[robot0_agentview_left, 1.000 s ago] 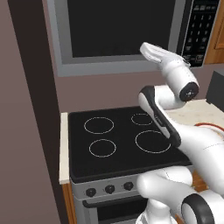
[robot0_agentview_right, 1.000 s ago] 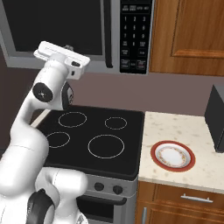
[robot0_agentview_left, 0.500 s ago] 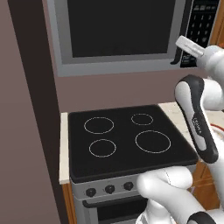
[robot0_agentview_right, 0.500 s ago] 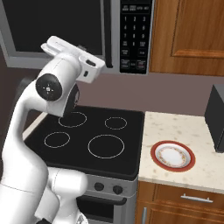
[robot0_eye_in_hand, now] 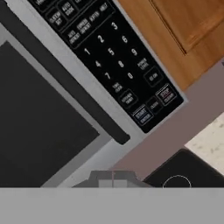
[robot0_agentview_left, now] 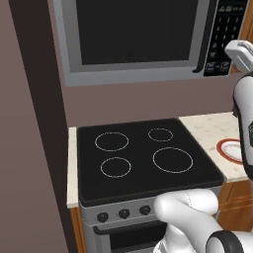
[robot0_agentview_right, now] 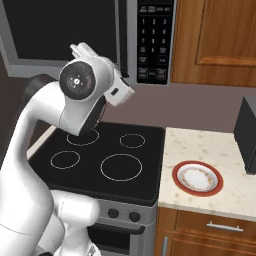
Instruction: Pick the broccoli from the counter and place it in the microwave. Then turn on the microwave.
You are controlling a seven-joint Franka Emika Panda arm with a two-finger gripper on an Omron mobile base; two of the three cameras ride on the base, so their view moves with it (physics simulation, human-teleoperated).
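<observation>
Tool is closed, nothing visible between the fingers. It sits high, up at the grey-framed microwave (robot0_agentview_right: 70,30) with dark glass door; in the left base view the white hand (robot0_agentview_left: 240,53) pokes in at the right edge, level with the lower keypad rows. In the right base view the arm's big white wrist joint sits in front of the door's lower right corner and black vertical handle (robot0_agentview_right: 122,40).

Hand view looks at the black keypad with white buttons (robot0_eye_in_hand: 109,57), rolled so the panel runs diagonally, with the door handle (robot0_eye_in_hand: 70,83) beside it and the dark glass to the left. Microwave door is shut.

Broccoli: can't tell where it is, can't see through the dark glass.

Beige speckled counter (robot0_agentview_right: 200,150) to the right of the black glass cooktop with white rings (robot0_agentview_right: 105,160) carries a red-rimmed white plate (robot0_agentview_right: 197,178), nothing on it. Dark box-shaped item (robot0_agentview_right: 247,135) stands at the counter's far right edge. Wooden cabinet door (robot0_agentview_right: 215,40) hangs right of the microwave.
</observation>
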